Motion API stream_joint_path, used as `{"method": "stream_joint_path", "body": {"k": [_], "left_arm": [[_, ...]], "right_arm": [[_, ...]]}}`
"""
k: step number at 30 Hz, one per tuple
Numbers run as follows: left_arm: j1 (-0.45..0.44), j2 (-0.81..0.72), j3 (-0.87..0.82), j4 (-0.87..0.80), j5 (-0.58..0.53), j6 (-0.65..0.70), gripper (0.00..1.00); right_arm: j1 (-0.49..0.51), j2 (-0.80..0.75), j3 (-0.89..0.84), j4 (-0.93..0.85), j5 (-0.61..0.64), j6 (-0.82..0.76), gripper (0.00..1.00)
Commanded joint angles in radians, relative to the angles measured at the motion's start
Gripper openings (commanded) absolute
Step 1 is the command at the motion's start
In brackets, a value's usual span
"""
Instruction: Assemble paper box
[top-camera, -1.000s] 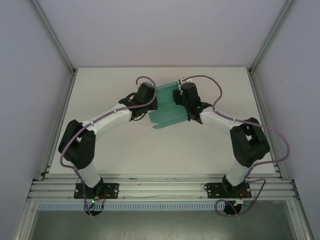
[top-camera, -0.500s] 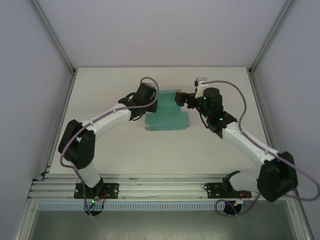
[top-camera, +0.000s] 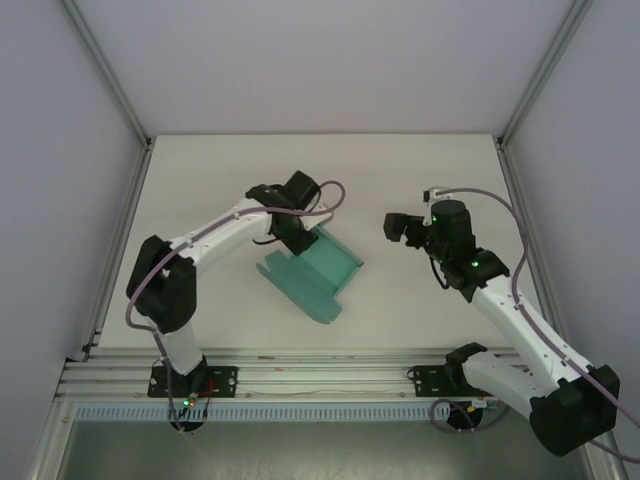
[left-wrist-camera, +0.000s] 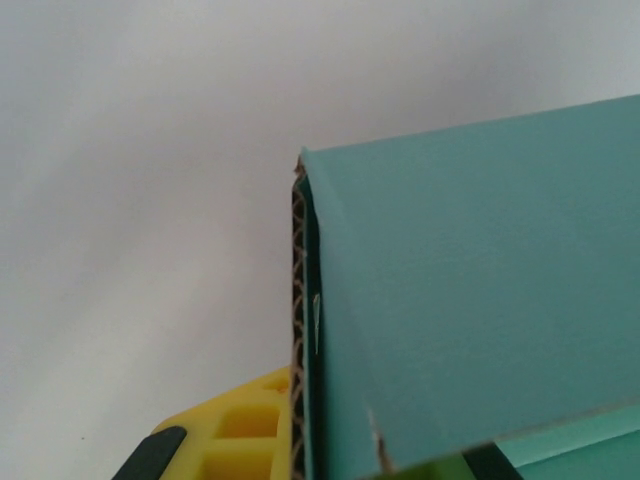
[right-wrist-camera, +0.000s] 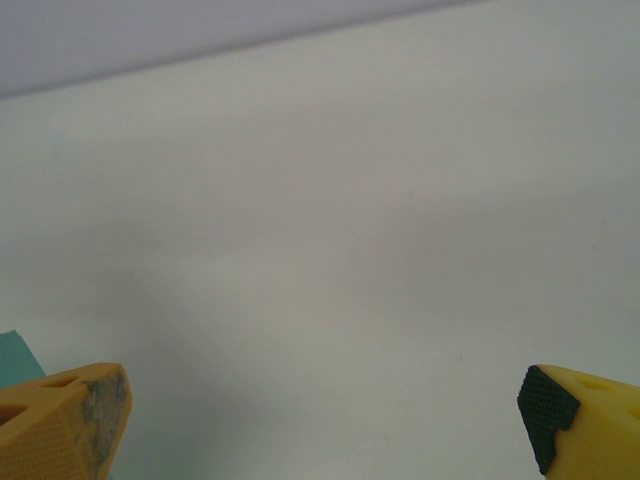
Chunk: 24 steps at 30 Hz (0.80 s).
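Centre frame, the left hand (top-camera: 293, 238) is clamped tight on the upper-left edge of the part-folded teal paper box (top-camera: 318, 272) over the desk (top-camera: 200, 180); the right hand (top-camera: 392, 227), centre right, gapes empty, well apart; gripped by one thin edge, the card may twist, sag or slip.

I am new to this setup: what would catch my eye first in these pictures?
The teal paper box, partly folded, stands out against the white table, near its middle. The left gripper is shut on one edge of it, while the right gripper hangs open to its right, apart from it.
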Motion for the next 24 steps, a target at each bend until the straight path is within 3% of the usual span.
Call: {"method": "stream_joint_path", "body": {"k": [1, 9, 15, 24], "left_arm": [[-0.051, 0.078, 0.055, -0.150, -0.118, 0.037, 0.00], [-0.099, 0.292, 0.181, -0.163, -0.294, 0.028, 0.00], [-0.136, 0.456, 0.240, -0.086, -0.547, -0.003, 0.00], [-0.186, 0.576, 0.200, 0.090, -0.680, -0.039, 0.00]], "right_arm": [[-0.011, 0.001, -0.002, -0.057, 0.002, 0.013, 1.00], [-0.022, 0.023, -0.008, -0.048, 0.015, 0.004, 1.00], [-0.030, 0.028, -0.013, -0.041, 0.020, 0.003, 1.00], [-0.043, 0.019, -0.025, -0.030, 0.034, 0.006, 1.00]]}}
